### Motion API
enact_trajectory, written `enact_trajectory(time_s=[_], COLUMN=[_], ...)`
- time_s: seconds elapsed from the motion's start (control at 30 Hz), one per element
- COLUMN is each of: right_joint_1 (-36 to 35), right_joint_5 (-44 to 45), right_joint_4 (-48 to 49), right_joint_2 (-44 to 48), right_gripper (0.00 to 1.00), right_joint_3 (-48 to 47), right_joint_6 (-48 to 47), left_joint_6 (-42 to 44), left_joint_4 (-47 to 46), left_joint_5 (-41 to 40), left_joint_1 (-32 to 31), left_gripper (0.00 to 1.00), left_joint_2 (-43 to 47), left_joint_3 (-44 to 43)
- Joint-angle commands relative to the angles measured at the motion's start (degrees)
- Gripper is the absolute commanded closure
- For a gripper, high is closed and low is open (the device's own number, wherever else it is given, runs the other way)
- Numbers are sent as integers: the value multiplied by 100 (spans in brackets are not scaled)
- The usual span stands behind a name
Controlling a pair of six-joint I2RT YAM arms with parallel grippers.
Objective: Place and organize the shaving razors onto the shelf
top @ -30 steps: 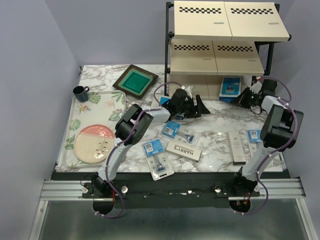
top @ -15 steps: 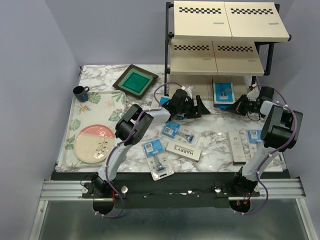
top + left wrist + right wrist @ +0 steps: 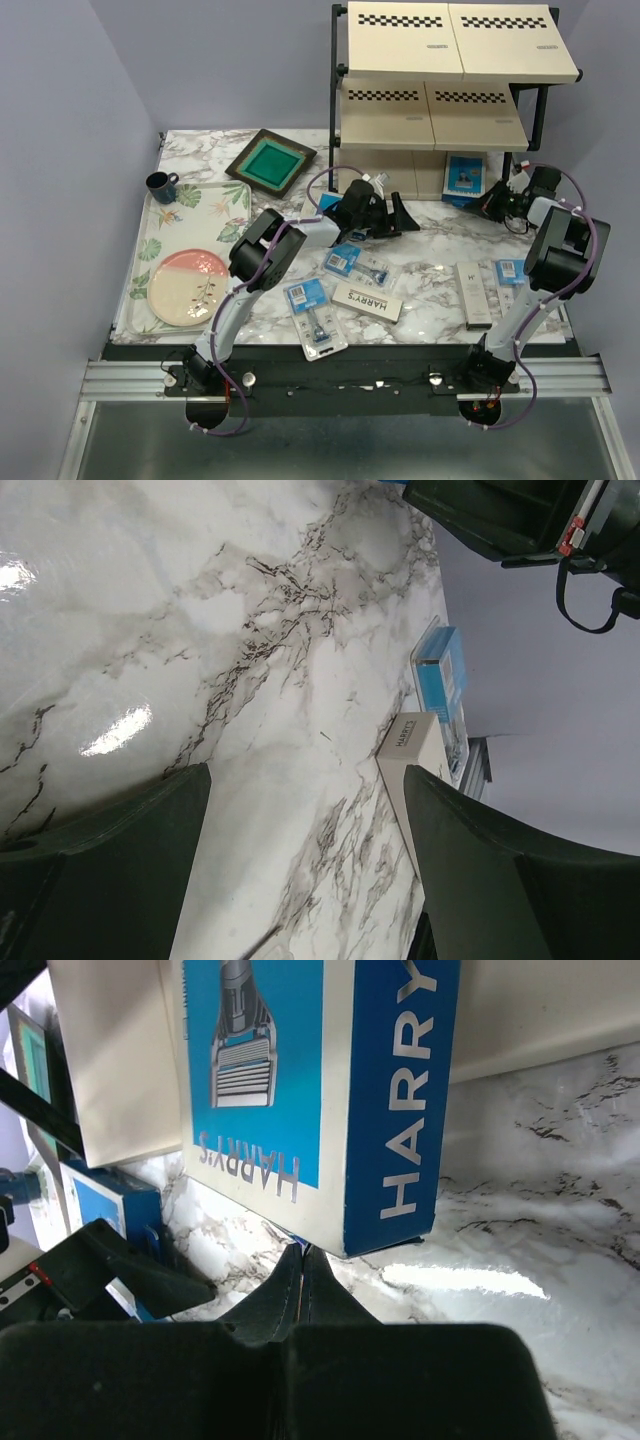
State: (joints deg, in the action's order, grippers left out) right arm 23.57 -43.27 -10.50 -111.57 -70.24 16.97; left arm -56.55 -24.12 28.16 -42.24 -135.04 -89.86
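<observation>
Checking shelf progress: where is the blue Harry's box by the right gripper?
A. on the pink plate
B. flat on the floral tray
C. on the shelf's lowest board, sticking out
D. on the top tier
C: the blue box lies on the shelf's lowest board, its front end sticking out, with the shut right gripper at its bottom edge.

Blue razor box [image 3: 463, 176] — on lowest shelf [image 3: 430, 115] board
</observation>
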Motion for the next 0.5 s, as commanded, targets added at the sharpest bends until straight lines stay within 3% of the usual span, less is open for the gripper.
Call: enact_trajectory(time_s=[0.0, 0.17, 0.47], right_joint_1=[33, 33, 33], right_joint_5=[-181, -955, -973], right_joint_4=[181, 75, -66], right_joint_2=[-321, -436, -532], right_gripper=[99, 99, 99], right_joint_3=[-218, -315, -447], right_joint_6=[-62, -265, -387], left_joint_6=[189, 250, 338], left_joint_4=[39, 48, 48], left_joint_5=[49, 40, -4], left_joint_1=[-83, -144, -241], left_gripper=[13, 13, 13], left_joint_2=[250, 259, 277], left_joint_3=[39, 48, 48])
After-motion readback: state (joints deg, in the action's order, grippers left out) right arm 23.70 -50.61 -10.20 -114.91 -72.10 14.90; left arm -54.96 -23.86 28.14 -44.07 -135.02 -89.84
